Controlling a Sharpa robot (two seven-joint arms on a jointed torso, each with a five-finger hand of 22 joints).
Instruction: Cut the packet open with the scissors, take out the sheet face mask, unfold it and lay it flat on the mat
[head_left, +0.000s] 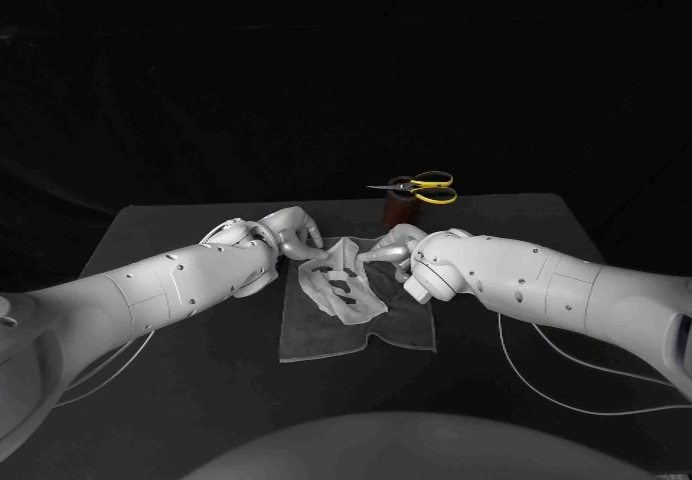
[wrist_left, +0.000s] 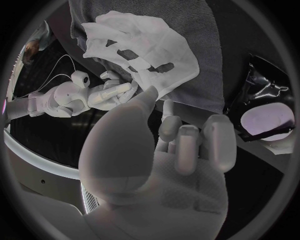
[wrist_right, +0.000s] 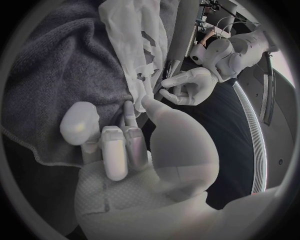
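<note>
The white sheet mask (head_left: 343, 280) lies opened out with its eye holes showing, draped in wrinkles over the grey mat (head_left: 325, 335). My left hand (head_left: 286, 238) is at the mask's far left edge. In the left wrist view its thumb and a fingertip (wrist_left: 167, 107) pinch the edge of the mask (wrist_left: 144, 50). My right hand (head_left: 397, 252) is at the far right edge, and its thumb and a fingertip (wrist_right: 129, 109) pinch the mask (wrist_right: 134, 35) there. The two hands face each other across the mask's far end.
Yellow-handled scissors (head_left: 421, 187) stand in a brown holder (head_left: 395, 211) at the table's far edge, just behind my right hand. The mat (wrist_right: 62, 65) has bare cloth near its front edge. Cables (head_left: 555, 385) trail on the black table under my right arm.
</note>
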